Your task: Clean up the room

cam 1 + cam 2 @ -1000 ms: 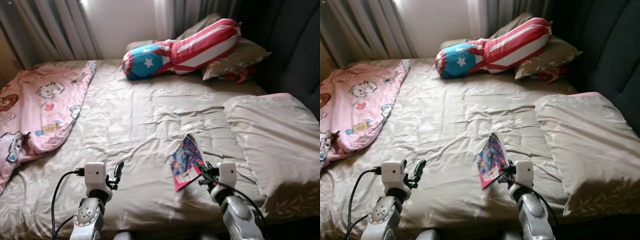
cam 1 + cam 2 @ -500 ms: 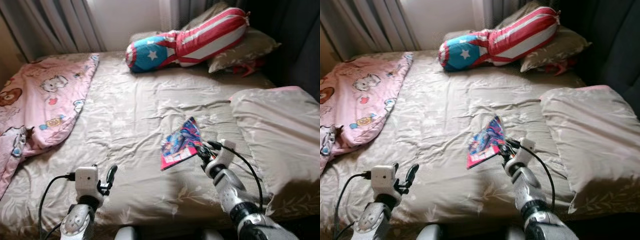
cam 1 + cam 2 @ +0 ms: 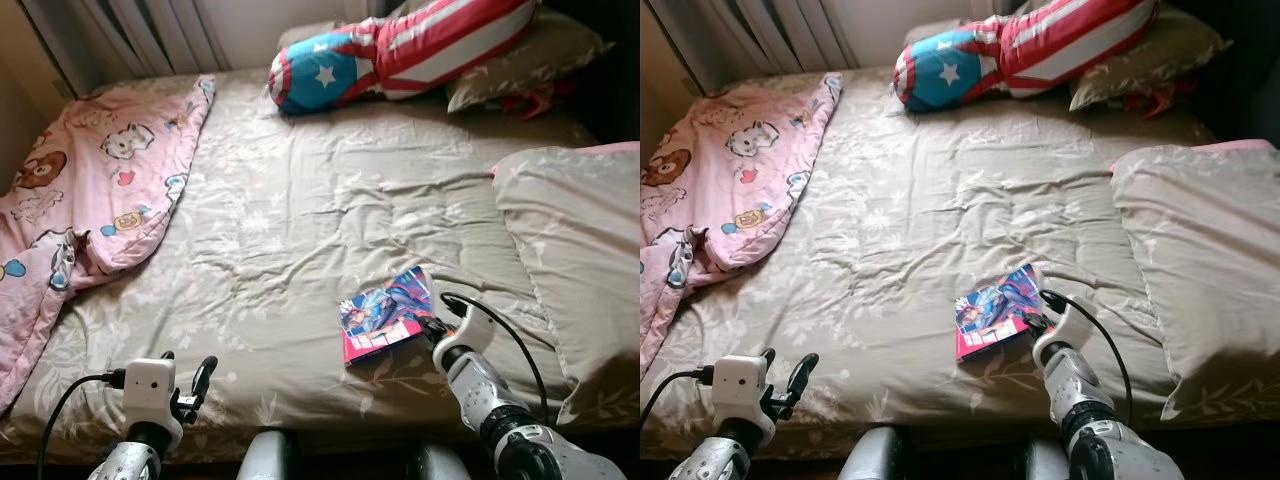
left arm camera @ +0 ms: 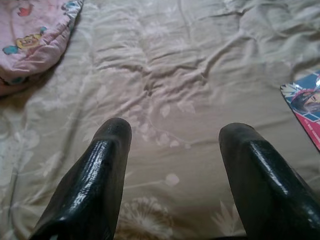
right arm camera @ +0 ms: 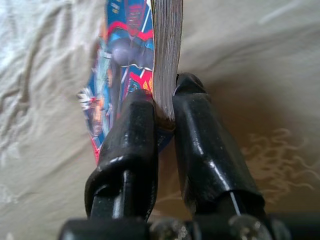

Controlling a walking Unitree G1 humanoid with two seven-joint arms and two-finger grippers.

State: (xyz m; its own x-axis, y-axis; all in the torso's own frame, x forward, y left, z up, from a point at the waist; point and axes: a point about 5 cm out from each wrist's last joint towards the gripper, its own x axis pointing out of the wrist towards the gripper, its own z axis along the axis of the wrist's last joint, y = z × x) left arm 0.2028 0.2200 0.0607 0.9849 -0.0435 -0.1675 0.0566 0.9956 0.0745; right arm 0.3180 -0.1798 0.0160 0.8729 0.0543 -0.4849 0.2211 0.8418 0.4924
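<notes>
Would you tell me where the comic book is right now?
The comic book is at the bed's near right part, pinched by the right gripper, beside the beige pillow.

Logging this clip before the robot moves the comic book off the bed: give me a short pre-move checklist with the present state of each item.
1. Right tool shut on the comic book: ok, both fingers press its page edge.
2. Grip depth: not ok, it pinches only one corner, so the book may swing.
3. Book lifted clear of the bed sheet: cannot tell.
4. Left tool free: ok, open, nothing between its fingers, over the sheet near the bed's front edge.
5. Nearby things apart from the book: ok, pink blanket and beige pillow lie off to the sides.
6. Drop-off place: cannot tell.
</notes>
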